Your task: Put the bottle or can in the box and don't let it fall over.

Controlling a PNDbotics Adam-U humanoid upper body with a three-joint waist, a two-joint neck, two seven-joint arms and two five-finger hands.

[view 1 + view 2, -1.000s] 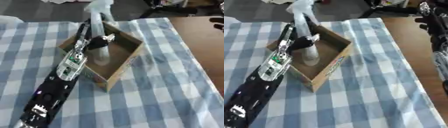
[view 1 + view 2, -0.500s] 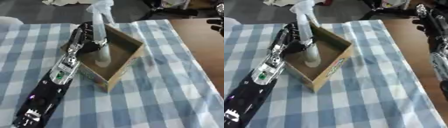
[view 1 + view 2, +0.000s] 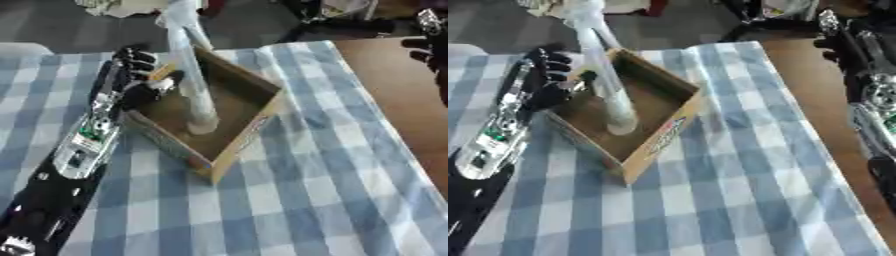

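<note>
A tall clear plastic bottle (image 3: 194,80) stands upright inside an open cardboard box (image 3: 249,127), its base on the box floor near the middle. My left hand (image 3: 131,75) hangs over the box's left wall, just left of the bottle and apart from it, with its fingers relaxed and holding nothing. Its black and silver forearm (image 3: 83,145) runs down to the lower left corner. My right hand (image 3: 833,42) is far off at the upper right, over the bare wooden table, with its fingers spread.
The box sits askew on a blue and white checked cloth (image 3: 306,200). Bare brown table (image 3: 398,100) lies to the right of the cloth. Dark clutter and pale wrapping (image 3: 114,5) lie beyond the table's far edge.
My left hand has let go of the bottle and drawn back to the left, out over the box wall. The bottle stays upright in the box. The view has shifted slightly.
</note>
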